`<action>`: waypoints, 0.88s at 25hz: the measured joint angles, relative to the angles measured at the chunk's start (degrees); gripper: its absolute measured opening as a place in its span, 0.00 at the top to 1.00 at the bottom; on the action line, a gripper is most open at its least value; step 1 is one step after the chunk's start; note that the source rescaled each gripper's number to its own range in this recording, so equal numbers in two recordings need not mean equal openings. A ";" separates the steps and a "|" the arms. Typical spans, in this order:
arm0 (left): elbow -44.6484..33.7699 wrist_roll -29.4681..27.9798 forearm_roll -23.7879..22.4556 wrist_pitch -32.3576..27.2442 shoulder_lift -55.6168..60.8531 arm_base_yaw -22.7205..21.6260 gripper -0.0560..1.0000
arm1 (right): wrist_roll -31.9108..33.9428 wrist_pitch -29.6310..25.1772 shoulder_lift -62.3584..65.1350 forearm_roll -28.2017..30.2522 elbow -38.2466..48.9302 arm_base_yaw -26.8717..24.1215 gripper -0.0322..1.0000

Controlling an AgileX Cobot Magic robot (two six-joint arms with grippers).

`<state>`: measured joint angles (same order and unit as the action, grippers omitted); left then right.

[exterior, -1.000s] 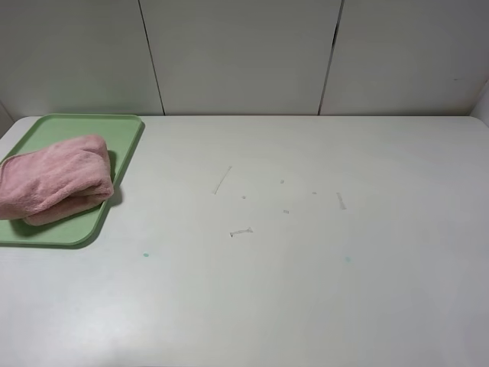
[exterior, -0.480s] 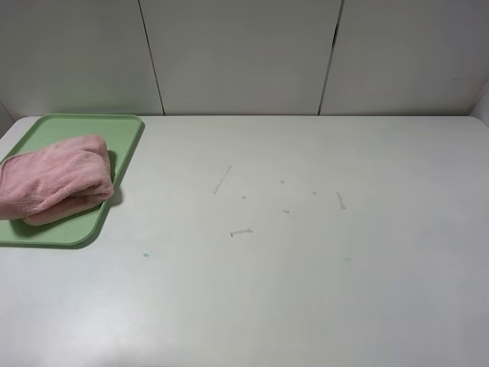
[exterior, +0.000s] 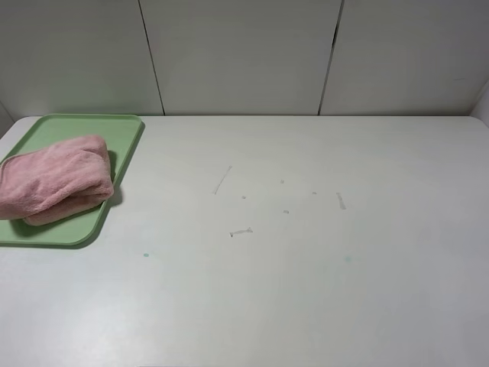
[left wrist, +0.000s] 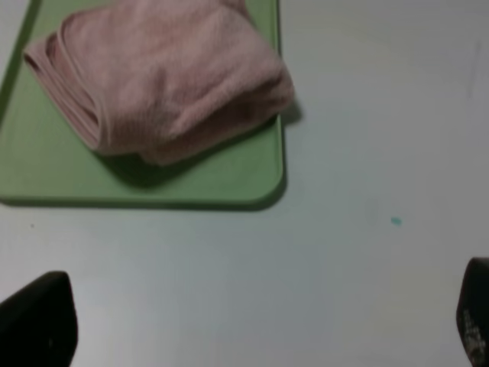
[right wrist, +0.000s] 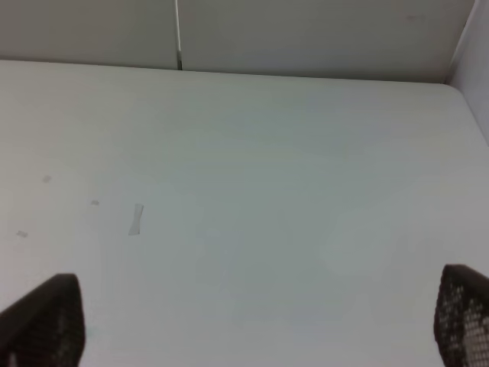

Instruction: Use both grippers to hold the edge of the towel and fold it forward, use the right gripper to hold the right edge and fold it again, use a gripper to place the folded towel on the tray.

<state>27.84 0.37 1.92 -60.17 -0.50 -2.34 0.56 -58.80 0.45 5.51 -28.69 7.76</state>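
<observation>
Apparently finished: folded pink towel (exterior: 53, 180) rests on the green tray (exterior: 122, 130), both grippers spread wide and empty

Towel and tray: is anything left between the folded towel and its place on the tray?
Nothing visible. The folded towel already lies on the tray, overhanging its right side, with both grippers open and clear of it.

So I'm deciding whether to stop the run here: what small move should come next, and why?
Probably none beyond keeping both arms parked. The towel lies folded on the tray, though one side seems to hang over the tray's rim. The left gripper and right gripper both have their jaws wide apart over bare table, holding nothing. The job looks done.
</observation>
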 joint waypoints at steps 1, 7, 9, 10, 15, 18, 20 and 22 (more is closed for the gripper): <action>0.00 0.13 0.04 0.00 0.53 0.00 0.00 | 0.00 0.00 0.00 0.00 0.00 0.00 0.00; 0.00 1.12 0.62 -0.08 0.85 0.00 0.00 | 0.00 0.00 0.00 0.00 0.00 0.00 0.00; 0.00 1.17 0.62 -0.08 0.85 0.00 0.00 | 0.00 0.00 0.00 0.00 0.00 0.00 0.00; 0.00 1.17 0.62 -0.08 0.85 0.00 0.00 | 0.00 0.00 0.00 0.00 0.00 0.00 0.00; 0.00 1.17 0.62 -0.08 0.85 0.00 0.00 | 0.00 0.00 0.00 0.00 0.00 0.00 0.00; 0.00 1.30 0.62 -0.08 0.85 0.00 0.00 | 0.00 0.00 0.00 0.00 0.00 0.00 0.00; 0.00 1.30 0.62 -0.08 0.85 0.00 0.00 | 0.00 0.00 0.00 0.00 0.00 0.00 0.00; 0.00 1.30 0.62 -0.08 0.85 0.00 0.00 | 0.00 0.00 0.00 0.00 0.00 0.00 0.00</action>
<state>27.84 1.67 2.54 -60.25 0.35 -2.34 0.56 -58.80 0.45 5.51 -28.69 7.76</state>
